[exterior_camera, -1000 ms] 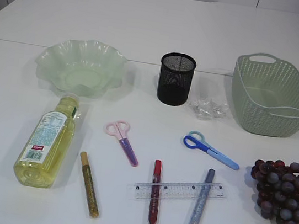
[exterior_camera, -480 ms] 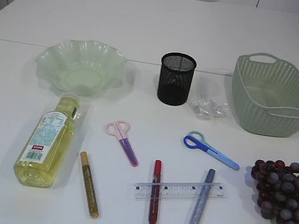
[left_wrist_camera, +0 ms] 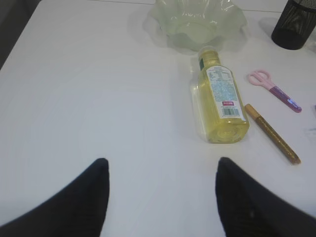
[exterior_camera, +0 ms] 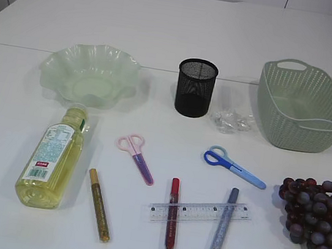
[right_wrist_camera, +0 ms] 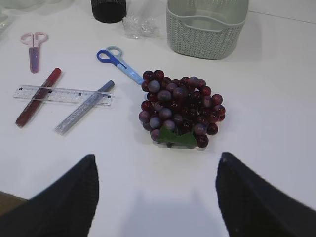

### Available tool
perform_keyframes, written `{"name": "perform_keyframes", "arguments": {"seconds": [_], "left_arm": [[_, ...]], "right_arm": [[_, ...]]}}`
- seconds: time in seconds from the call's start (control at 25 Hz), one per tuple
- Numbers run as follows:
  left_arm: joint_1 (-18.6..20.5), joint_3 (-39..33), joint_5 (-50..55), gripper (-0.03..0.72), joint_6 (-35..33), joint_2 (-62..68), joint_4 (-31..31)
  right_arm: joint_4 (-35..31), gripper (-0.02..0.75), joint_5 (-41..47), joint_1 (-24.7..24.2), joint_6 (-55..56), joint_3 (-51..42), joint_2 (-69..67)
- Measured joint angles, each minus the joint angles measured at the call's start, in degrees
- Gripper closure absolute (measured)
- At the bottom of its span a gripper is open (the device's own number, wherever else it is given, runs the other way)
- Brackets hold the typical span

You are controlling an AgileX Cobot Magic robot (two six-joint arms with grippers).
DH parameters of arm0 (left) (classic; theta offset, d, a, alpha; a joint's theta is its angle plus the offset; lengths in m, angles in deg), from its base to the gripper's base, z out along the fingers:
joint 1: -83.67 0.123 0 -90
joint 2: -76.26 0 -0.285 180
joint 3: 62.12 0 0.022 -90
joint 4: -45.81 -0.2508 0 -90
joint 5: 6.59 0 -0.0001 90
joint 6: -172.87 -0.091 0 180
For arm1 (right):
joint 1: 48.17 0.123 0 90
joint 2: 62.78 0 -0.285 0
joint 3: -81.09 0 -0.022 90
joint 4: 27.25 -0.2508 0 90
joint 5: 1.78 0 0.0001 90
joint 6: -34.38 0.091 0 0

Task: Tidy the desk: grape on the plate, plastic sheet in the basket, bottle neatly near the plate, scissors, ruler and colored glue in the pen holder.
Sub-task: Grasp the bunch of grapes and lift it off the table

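The grape bunch (exterior_camera: 315, 217) lies at the exterior view's right edge, just ahead of my open right gripper (right_wrist_camera: 156, 156). The yellow bottle (exterior_camera: 52, 157) lies on its side below the green plate (exterior_camera: 89, 79), ahead and right of my open left gripper (left_wrist_camera: 161, 162). Crumpled plastic sheet (exterior_camera: 231, 120) sits between the black pen holder (exterior_camera: 195, 87) and the green basket (exterior_camera: 294, 133). Pink scissors (exterior_camera: 137, 155) and blue scissors (exterior_camera: 234, 166) lie mid-table. The clear ruler (exterior_camera: 198, 211) rests across the red glue (exterior_camera: 172, 215) and the silver glue (exterior_camera: 223, 222); the gold glue (exterior_camera: 99, 205) lies left. Neither gripper shows in the exterior view.
The white table (exterior_camera: 179, 27) stretches far behind the objects, with a seam line behind the plate. In the right wrist view the table's near edge (right_wrist_camera: 10, 197) shows at the lower left.
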State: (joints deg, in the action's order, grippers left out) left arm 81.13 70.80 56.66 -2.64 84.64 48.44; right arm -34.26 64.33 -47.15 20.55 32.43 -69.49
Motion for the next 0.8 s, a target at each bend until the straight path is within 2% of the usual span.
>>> {"name": "perform_keyframes", "arguments": {"seconds": [0.8], "left_arm": [[0.0,0.0,0.0,0.212,0.0,0.0,0.0]], "right_arm": [[0.0,0.172,0.0,0.0,0.2,0.0,0.0]]}}
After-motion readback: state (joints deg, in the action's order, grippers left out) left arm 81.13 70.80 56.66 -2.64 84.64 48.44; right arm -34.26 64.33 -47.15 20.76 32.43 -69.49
